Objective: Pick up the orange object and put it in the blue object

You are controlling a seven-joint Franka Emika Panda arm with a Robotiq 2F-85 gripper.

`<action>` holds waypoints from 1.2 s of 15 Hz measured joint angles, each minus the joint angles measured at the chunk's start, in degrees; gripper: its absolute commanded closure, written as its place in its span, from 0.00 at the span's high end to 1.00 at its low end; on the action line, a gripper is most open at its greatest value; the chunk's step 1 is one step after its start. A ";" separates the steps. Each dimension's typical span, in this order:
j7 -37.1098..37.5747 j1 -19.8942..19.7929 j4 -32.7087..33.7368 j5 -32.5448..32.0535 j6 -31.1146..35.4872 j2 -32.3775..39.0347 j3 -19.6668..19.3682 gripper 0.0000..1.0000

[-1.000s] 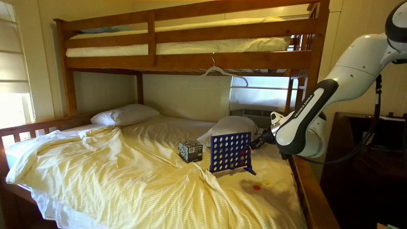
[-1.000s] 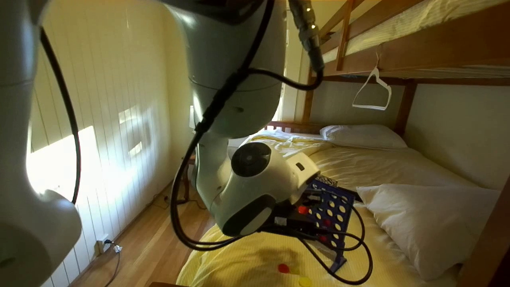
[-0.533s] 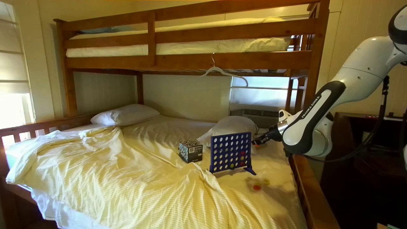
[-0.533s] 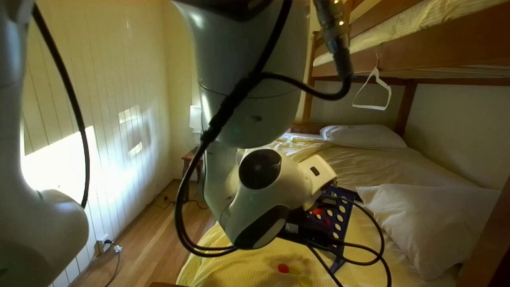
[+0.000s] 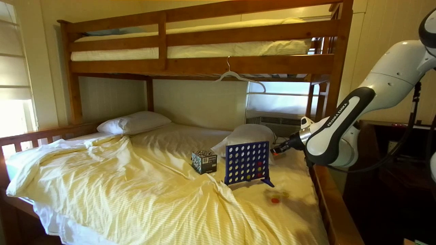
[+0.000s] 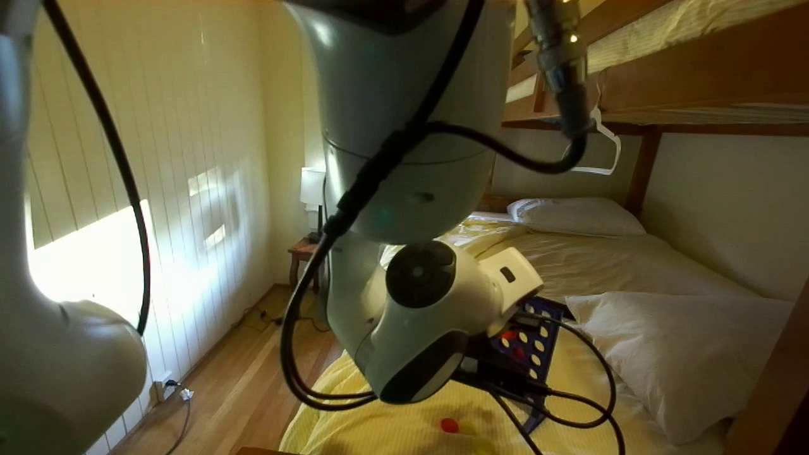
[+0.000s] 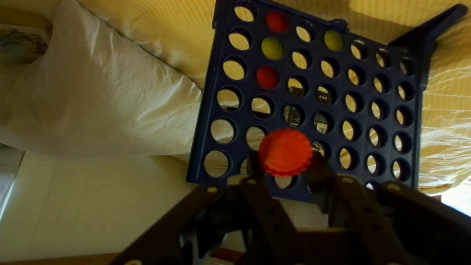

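The gripper (image 7: pixel 285 162) is clamped around the orange disc (image 7: pixel 285 151), holding it by its edge from both sides, so I judge the picking-up done and the step in hand to be lining the disc up with the blue grid (image 7: pixel 310 104). The wrist view shows the grid base-up, and there the disc blocks part of it near the upper edge; in an exterior view the disc hangs just beside the grid's end and looks lower than that edge, though I cannot tell the gap in depth. The grid stands upright on the bed (image 5: pixel 294 177) with two red discs (image 7: pixel 268 77) and two yellow discs (image 7: pixel 272 48) in its lower rows, and a loose red disc (image 5: pixel 275 200) lies on the bed near its foot. The next move likely calls for lifting the disc clear of the upper edge, centring it over a column, matching its flat face to the grid, and lowering it so that it enters the slot before the gripper lets go.
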 measured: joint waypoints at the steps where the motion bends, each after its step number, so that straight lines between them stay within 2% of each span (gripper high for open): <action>1: 0.02 0.00 0.00 0.00 0.00 0.03 0.04 0.35; 2: 0.02 0.00 0.00 0.00 0.00 0.03 0.05 0.35; 3: 0.03 0.00 0.00 0.00 0.00 0.04 0.05 0.10; 4: 0.03 0.00 0.00 0.00 0.00 0.04 0.06 0.10; 5: 1.57 1.80 0.21 -1.69 0.06 -0.30 -2.29 0.10; 8: 8.28 13.54 1.22 -6.26 3.05 -1.82 -16.05 0.10; 12: 13.73 30.21 2.53 -8.38 9.15 -2.01 -33.45 0.10; 15: 16.76 39.95 2.79 -8.48 12.44 -1.97 -43.02 0.10; 18: 19.49 46.84 3.15 -8.50 15.26 -1.83 -49.94 0.10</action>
